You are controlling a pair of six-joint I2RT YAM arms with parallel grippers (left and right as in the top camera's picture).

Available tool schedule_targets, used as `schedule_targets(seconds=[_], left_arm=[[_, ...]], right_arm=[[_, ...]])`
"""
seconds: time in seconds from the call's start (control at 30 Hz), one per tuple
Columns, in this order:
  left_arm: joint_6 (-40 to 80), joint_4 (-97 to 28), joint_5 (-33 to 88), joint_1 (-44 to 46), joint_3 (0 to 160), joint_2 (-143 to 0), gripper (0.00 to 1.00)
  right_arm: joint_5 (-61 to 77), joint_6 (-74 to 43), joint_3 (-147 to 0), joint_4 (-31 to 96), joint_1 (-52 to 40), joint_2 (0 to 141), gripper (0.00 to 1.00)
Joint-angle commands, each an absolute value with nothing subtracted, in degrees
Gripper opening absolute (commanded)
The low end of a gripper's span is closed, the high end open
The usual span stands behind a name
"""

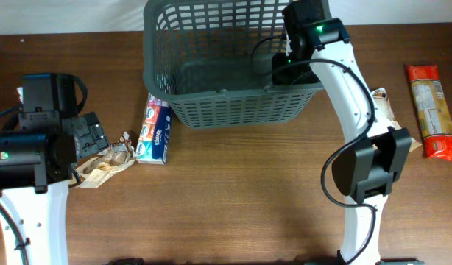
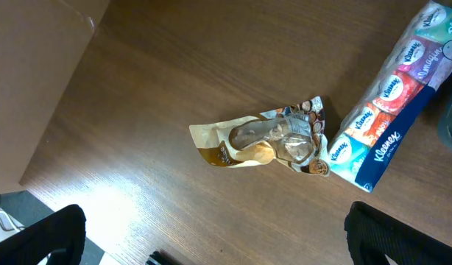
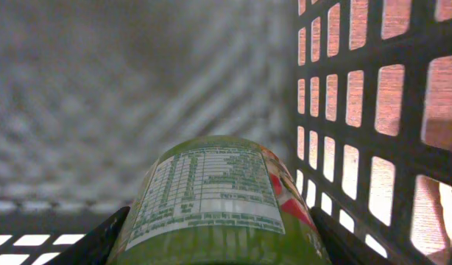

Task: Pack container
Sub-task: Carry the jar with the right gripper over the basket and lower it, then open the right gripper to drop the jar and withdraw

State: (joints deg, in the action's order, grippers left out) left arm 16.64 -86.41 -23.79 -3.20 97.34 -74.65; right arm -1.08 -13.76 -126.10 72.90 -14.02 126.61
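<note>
The dark grey lattice basket (image 1: 211, 110) stands at the back middle of the table. My right gripper (image 1: 285, 70) reaches down inside it near its right wall (image 3: 373, 125) and is shut on a green can (image 3: 215, 206) with a white nutrition label. My left gripper (image 1: 90, 140) is open and empty at the left, high above a crumpled tan snack packet (image 1: 104, 163), which also shows in the left wrist view (image 2: 266, 141). A Kleenex tissue pack (image 1: 154, 132) lies left of the basket, also in the left wrist view (image 2: 388, 125).
A long orange-red pasta packet (image 1: 432, 110) lies at the far right. A tan packet (image 1: 383, 110) lies partly hidden behind my right arm. The table's left edge (image 2: 57, 125) is close to the snack packet.
</note>
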Motion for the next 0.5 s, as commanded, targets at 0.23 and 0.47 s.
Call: schedule_targets(seconds=[0.23, 0.47], left_arm=[[16.4, -86.8, -23.6, -3.6, 97.5, -74.7, 0.99], [16.4, -87.3, -23.6, -3.5, 97.5, -74.7, 0.99]], right_arm=[[-1.6, -14.4, -126.9, 73.1, -14.2, 127.3, 0.67], [-1.6, -14.4, -126.9, 73.8, -14.2, 127.3, 0.82]])
